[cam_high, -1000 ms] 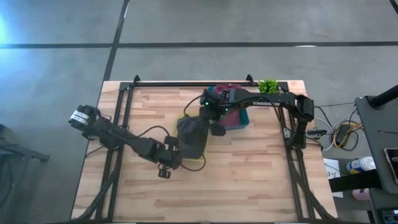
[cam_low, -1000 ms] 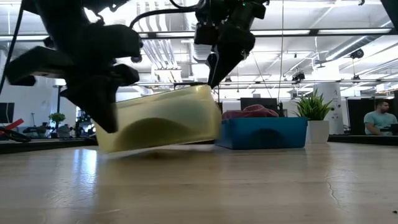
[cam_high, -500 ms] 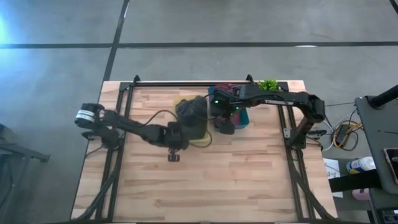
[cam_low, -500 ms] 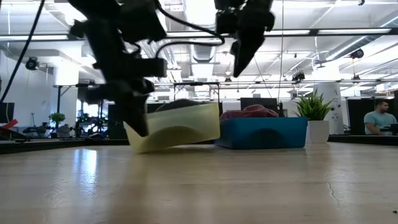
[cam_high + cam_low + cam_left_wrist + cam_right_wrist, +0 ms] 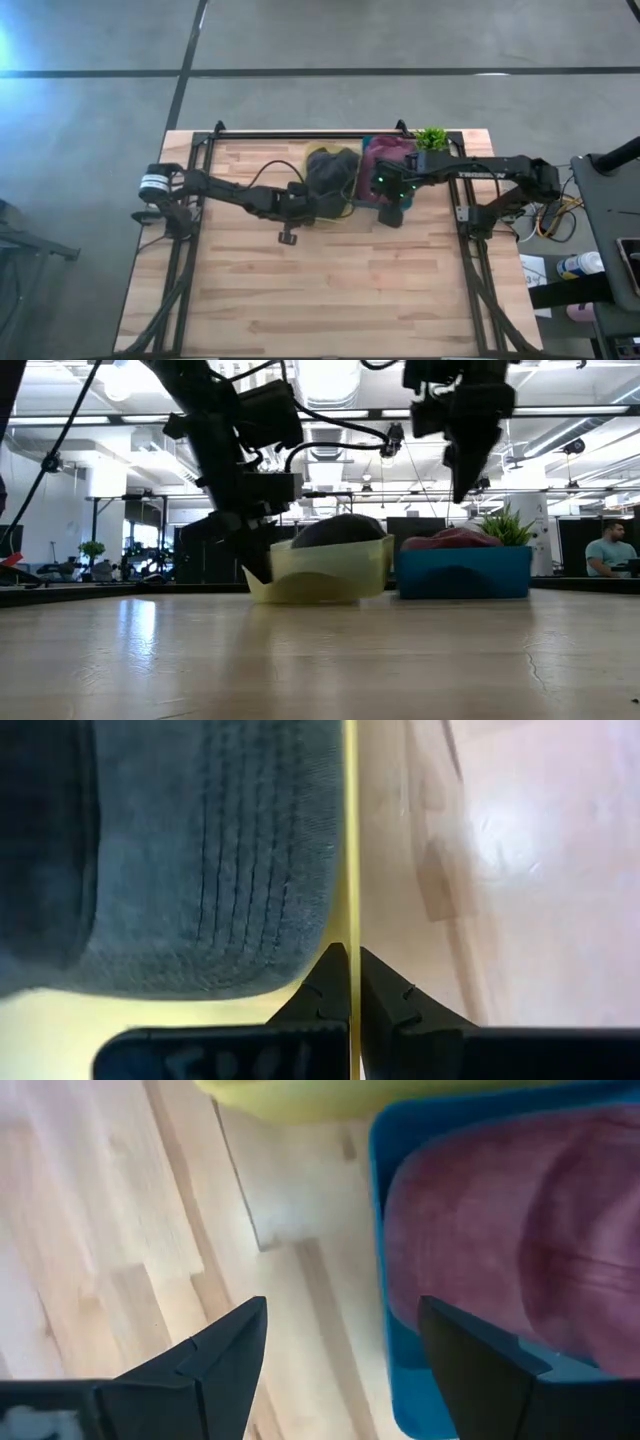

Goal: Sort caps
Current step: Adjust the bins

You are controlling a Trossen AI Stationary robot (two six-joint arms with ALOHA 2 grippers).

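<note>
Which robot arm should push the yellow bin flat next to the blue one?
Probably the left. Its tool is already shut on the yellow bin's wall, with the grey cap inside. The right tool hangs open above the teal bin, holding nothing.

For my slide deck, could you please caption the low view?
Left gripper clamps the yellow bin's wall, grey cap inside; right gripper hangs open above the teal bin holding maroon cap.

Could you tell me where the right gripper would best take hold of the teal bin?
Likely the teal bin's thin upright wall on its near rim, from above, one finger inside and one outside. The open right gripper hovers beside it; the maroon cap fills the middle.
</note>
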